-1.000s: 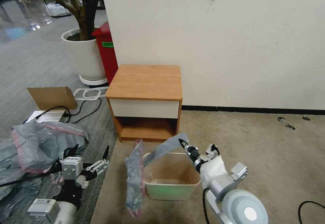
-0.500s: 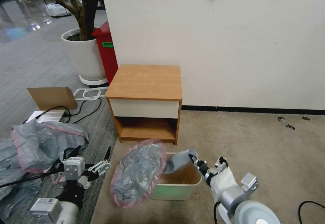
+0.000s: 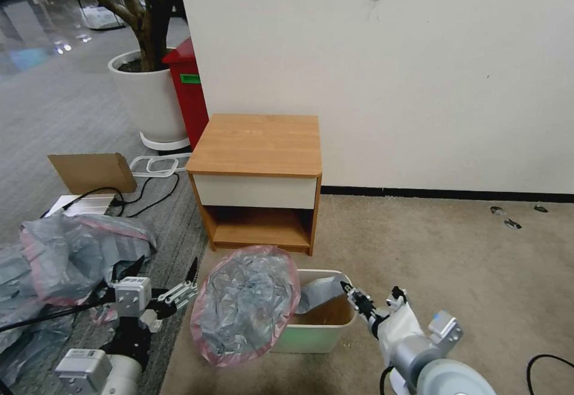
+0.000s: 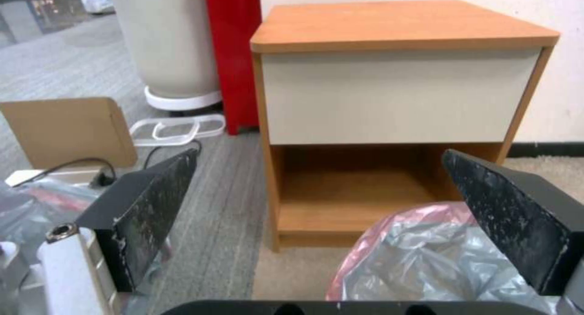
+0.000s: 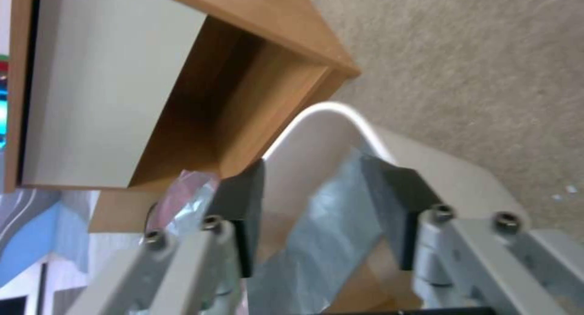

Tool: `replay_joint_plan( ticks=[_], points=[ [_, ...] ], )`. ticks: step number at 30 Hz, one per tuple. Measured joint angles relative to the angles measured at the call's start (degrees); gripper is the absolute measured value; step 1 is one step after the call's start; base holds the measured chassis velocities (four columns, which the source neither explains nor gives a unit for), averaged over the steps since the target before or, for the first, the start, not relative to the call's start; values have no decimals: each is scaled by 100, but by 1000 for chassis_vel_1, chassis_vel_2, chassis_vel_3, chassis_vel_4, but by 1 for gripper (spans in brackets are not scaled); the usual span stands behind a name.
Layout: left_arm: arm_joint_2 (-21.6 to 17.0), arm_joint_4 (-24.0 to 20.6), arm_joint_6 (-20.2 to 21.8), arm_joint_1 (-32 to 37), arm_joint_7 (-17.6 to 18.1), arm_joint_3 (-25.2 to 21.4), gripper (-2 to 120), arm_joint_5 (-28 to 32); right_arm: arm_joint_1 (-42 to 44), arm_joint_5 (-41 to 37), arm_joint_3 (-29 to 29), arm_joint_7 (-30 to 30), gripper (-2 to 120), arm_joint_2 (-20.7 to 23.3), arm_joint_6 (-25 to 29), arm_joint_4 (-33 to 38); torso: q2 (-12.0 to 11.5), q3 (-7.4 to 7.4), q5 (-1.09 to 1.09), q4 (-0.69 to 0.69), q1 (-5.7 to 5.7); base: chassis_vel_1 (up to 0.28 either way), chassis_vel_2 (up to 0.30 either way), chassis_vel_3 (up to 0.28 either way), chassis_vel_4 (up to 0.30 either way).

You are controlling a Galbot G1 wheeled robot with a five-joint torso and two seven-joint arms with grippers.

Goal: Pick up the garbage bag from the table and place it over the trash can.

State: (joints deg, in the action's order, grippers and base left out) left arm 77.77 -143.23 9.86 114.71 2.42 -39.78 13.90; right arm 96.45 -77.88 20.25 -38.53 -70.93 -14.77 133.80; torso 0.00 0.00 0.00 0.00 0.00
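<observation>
While the garbage bag point(image 3: 246, 305) hangs draped over the left corner of the trash can point(image 3: 317, 332), its pink-rimmed mouth fanned open and facing up toward the head camera, the right gripper point(image 3: 353, 295) reaches over the bin's right side, near the rim. The right wrist view shows a grey strip of the bag's plastic running between the jaws, which stand a moderate way apart; whether they truly pinch the film or it merely passes through cannot be told. That strip stretches from the gripper across the bin's open top to the bag's body, so the arm appears placed to draw the film across the opening. The left gripper point(image 3: 158, 296) waits well above the floor to the left of the bin, just beside a heap of spare bags point(image 3: 72, 251), jaws spread wide and holding nothing. Behind the bin, the table point(image 3: 257, 144) stands bare against the wall. Judged from this layout, the bag has been carried to the bin but does not yet cover its rim all round.
</observation>
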Motion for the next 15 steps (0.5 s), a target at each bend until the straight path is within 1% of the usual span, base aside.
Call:
replay_joint_plan(
  ticks=[1,2,3,4,5,6,7,11,12,15],
  points=[
    [-9,0,21,-8,2,9,100,0,35,0,40,-52,52,3,0,52,0,0,0,0,0,0,0,0,0],
    [-18,0,49,-19,4,15,100,0,65,-2,79,-87,55,3,0,101,0,0,0,0,0,0,0,0,0],
    [-18,0,49,-19,4,15,100,0,65,-2,79,-87,55,3,0,101,0,0,0,0,0,0,0,0,0],
    [-24,0,77,-31,5,19,100,1,87,-3,113,-106,58,3,1,138,0,0,0,0,0,0,0,0,0],
    [-38,0,136,-55,9,34,100,6,122,-3,171,-123,65,-3,2,195,0,0,0,0,0,0,0,0,0],
    [-52,0,190,-73,11,50,100,8,136,-2,203,-125,69,-8,2,224,0,0,0,0,0,0,0,0,0],
    [-52,0,190,-73,11,50,100,8,136,-2,203,-125,69,-8,2,224,0,0,0,0,0,0,0,0,0],
    [-215,0,462,-251,67,271,100,19,150,123,341,-106,89,-46,14,381,0,0,0,0,0,0,0,0,0],
    [-215,0,462,-251,67,271,100,19,150,123,341,-106,89,-46,14,381,0,0,0,0,0,0,0,0,0],
    [-373,114,741,-473,196,456,100,33,153,183,394,-106,98,-89,35,496,0,0,0,0,0,0,0,0,0]
  ],
)
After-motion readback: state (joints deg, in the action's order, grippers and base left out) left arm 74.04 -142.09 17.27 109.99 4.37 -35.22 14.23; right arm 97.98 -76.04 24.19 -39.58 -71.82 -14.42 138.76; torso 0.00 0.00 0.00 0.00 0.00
